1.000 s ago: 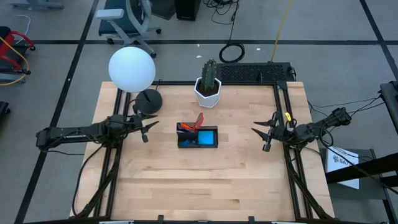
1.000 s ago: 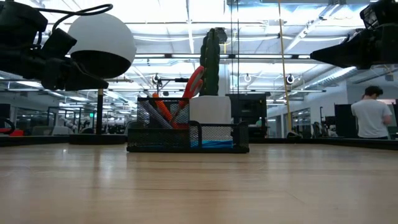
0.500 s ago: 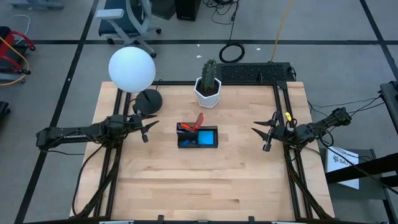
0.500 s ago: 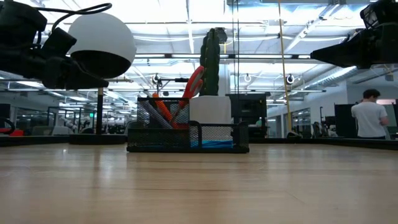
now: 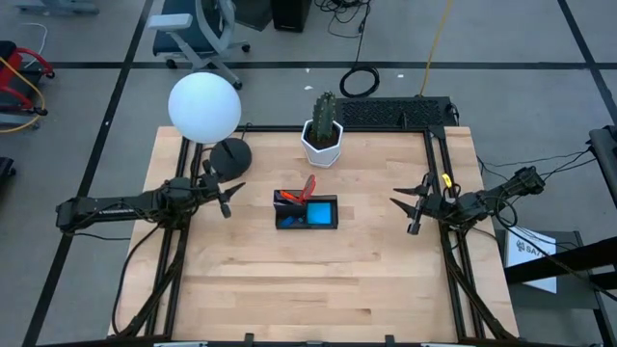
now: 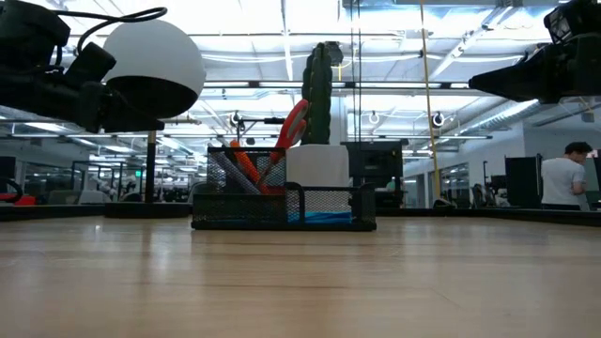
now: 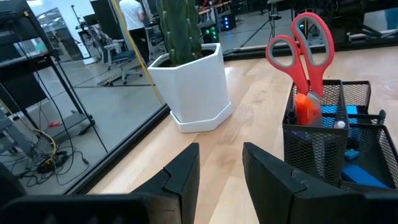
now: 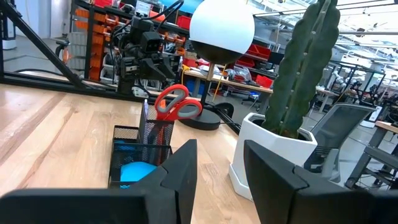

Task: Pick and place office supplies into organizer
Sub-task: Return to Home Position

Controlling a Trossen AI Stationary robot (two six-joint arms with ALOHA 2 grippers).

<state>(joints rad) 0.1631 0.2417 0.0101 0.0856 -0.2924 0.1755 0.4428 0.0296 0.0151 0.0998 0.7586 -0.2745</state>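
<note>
Barely anything has shifted on the table in the last second: the left gripper (image 5: 234, 199) has lifted a touch near the left edge, and a person (image 6: 566, 176) in the room behind has walked on. Both grippers hang with fingers parted and nothing between them, and the right gripper (image 5: 403, 216) hovers by the right edge.

The organizer (image 5: 307, 223) stands about mid-table, a little toward the far edge, well apart from either arm. Red-handled scissors (image 5: 308, 185) stand upright in its tall mesh cup, with the blue pad (image 5: 319, 210) lying in the low compartment beside it.

Trouble looks most likely on the left. That arm sits close to the lamp base (image 5: 229, 156) and beneath the white globe (image 5: 204, 106), so a careless swing home could knock the lamp. The scissors rise well above the rim and lean, so a bump to the table (image 5: 289, 289) or the tray might tip them out.

An orange pen (image 7: 303, 107) shows through the mesh below the scissors. Any black pen or markers behind the mesh cannot be made out, so a full count of the supplies is not possible. The cactus (image 5: 325, 113) in its white pot (image 5: 322, 146) blocks part of the low view behind the tray.
</note>
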